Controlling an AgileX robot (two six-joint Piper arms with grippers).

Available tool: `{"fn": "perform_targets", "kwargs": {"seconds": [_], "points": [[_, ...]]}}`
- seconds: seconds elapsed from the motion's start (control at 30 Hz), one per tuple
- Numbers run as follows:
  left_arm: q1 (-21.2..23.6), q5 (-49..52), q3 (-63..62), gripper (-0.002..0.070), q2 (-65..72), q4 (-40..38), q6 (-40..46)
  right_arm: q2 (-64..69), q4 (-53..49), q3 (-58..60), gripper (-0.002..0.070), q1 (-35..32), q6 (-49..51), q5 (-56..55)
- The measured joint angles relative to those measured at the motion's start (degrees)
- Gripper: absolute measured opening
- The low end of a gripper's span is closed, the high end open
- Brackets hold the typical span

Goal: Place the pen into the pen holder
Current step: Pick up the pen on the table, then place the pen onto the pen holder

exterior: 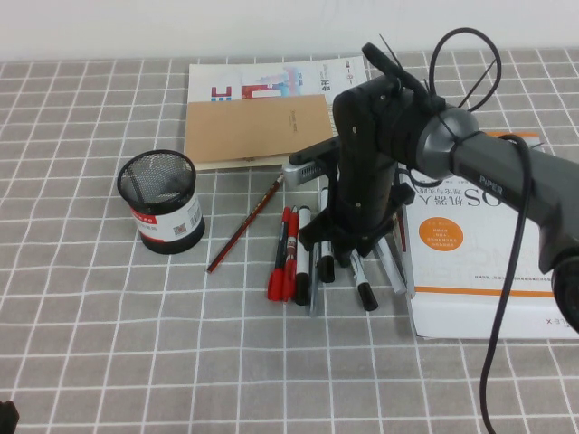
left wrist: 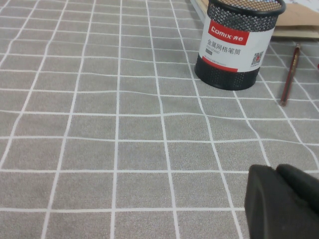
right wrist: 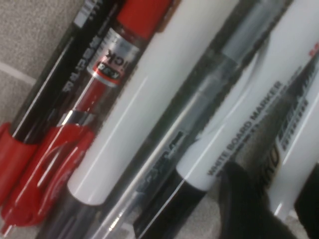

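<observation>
The pen holder (exterior: 161, 201) is a black mesh cup with a red-and-white label, standing left of centre; it also shows in the left wrist view (left wrist: 237, 42). Several markers lie side by side in the middle of the table. My right gripper (exterior: 349, 250) is down on this pile, open, its fingertips (right wrist: 243, 206) straddling a white-barrelled pen (right wrist: 295, 142) with a black cap (exterior: 365, 295). A second white marker (right wrist: 234, 132) reading WHITE BOARD MARKER lies just beside it. My left gripper (left wrist: 281, 199) is shut and empty, well above the cloth near the front left corner.
Two red markers (exterior: 282, 262) and a thin red pencil (exterior: 242, 228) lie between the pile and the cup. A brown notebook (exterior: 258, 127) lies on a booklet at the back. A white and orange book (exterior: 475, 262) lies on the right, touching the pile.
</observation>
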Motion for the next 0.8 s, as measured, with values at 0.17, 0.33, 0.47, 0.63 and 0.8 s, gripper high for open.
{"fn": "perform_targets", "kwargs": {"seconds": [0.17,0.33,0.47,0.63,0.8], "points": [[0.0,0.0,0.0,-0.0005,0.0,0.0,0.0,-0.02,0.12,-0.19,0.0172,0.0,-0.62,0.11],[0.0,0.0,0.0,-0.0005,0.0,0.0,0.0,-0.33,0.84,-0.76,0.0104,0.0,-0.86,0.23],[0.0,0.0,0.0,-0.0005,0.0,0.0,0.0,-5.25,1.68,2.0,0.0104,0.0,-0.43,-1.34],[0.0,0.0,0.0,-0.0005,0.0,0.0,0.0,-17.39,5.72,17.35,0.0103,0.24,0.98,-23.79],[0.0,0.0,0.0,-0.0005,0.0,0.0,0.0,-27.14,8.41,39.1,0.0103,3.14,1.31,-62.32]]}}
